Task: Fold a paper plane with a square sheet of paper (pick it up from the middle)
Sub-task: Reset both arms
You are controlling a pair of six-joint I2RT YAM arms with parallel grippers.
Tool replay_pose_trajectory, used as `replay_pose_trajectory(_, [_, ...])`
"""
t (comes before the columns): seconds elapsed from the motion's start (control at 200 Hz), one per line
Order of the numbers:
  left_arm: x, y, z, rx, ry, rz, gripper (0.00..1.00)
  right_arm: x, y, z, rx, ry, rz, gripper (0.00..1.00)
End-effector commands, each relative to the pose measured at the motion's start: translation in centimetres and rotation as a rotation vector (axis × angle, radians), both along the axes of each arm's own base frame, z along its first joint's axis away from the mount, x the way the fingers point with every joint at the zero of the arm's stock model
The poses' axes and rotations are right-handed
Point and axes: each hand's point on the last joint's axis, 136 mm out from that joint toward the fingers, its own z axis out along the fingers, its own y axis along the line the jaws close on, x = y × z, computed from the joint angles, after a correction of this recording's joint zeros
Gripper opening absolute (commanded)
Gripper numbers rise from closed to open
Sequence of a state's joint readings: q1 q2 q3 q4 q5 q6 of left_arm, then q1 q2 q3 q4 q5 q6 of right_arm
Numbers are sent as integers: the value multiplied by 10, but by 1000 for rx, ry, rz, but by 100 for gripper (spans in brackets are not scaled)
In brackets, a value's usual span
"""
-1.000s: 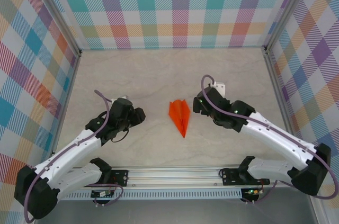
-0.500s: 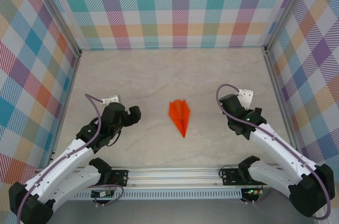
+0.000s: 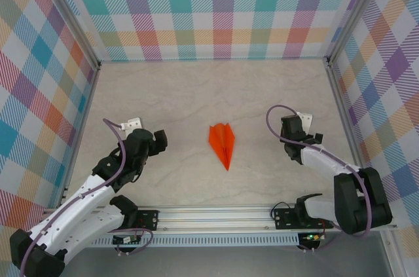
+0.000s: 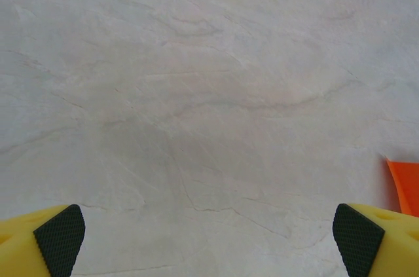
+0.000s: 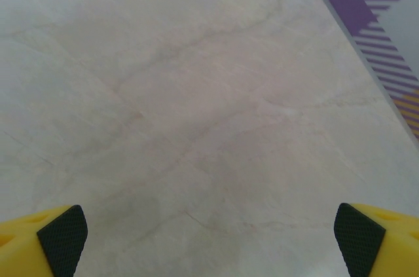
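One orange plane (image 3: pixel 222 144) lies flat at the middle of the tabletop (image 3: pixel 196 90), between two hands and apart from both. It is a slim dart with a centre ridge, its sharp nose toward the near edge. The left hand (image 4: pixel 208 236) and right hand (image 5: pixel 209 234) each stand spread wide, holding nothing.

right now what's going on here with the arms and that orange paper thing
Nothing is being handled. The slim bright orange folded paper plane lies on the pale marble-look table between the two arms, nose toward their bases. The left gripper and right gripper both stand open and empty, one on each side, clear of it. The folding looks finished.
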State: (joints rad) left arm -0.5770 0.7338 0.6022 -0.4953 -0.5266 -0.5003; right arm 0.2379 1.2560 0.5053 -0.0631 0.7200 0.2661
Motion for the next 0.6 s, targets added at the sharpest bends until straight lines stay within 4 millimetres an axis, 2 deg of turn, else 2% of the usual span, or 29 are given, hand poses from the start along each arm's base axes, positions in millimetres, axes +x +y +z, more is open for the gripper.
replay_pose_trajectory(0.0, [1, 23, -1, 80, -35, 94, 100, 38, 10, 26, 33, -190, 96, 100])
replay_pose_trajectory(0.19, [6, 39, 11, 148, -104, 171, 100, 63, 22, 33, 99, -292, 215, 100])
replay_pose_trajectory(0.295, [6, 43, 12, 176, -113, 188, 100, 73, 37, 37, 117, -325, 317, 100])
replay_pose_trajectory(0.44, [7, 43, 8, 193, -119, 178, 100, 77, 65, 36, 165, -322, 502, 100])
replay_pose_trajectory(0.595, [5, 53, 10, 228, -129, 216, 100, 90, 64, 32, 169, -379, 520, 100])
